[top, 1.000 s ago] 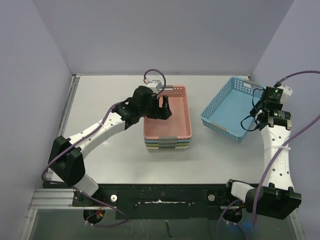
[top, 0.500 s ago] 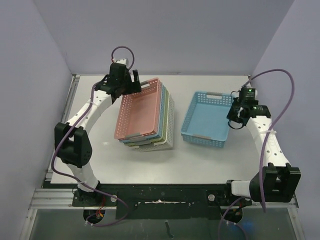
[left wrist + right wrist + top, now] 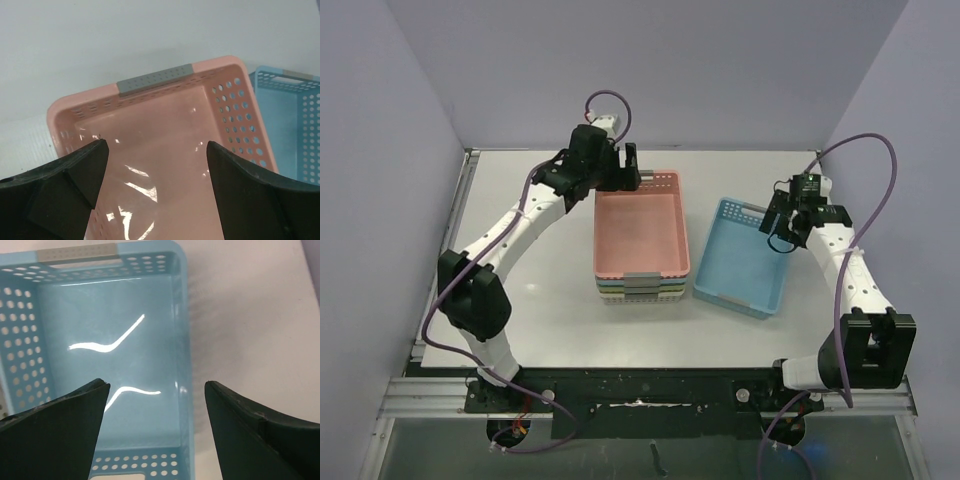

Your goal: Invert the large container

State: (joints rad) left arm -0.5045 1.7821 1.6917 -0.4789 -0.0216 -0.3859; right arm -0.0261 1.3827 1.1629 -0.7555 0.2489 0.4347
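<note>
Two large perforated containers show, both open side up. A light-blue one stands alone on the table at centre right. A pink one tops a stack of others. My right gripper hangs open above the blue container's far right corner, its jaws astride the side wall and holding nothing. My left gripper is open above the pink container's far rim, with only the pink floor between its fingers.
Under the pink container, green, yellow and white basket rims show at the stack's near end. The blue container lies just right of the stack. The white table is walled at the back and on both sides.
My right gripper has opened and let go of the blue container, which now sits closer to the stack. The left gripper moved right; the pink stack now lies square.
</note>
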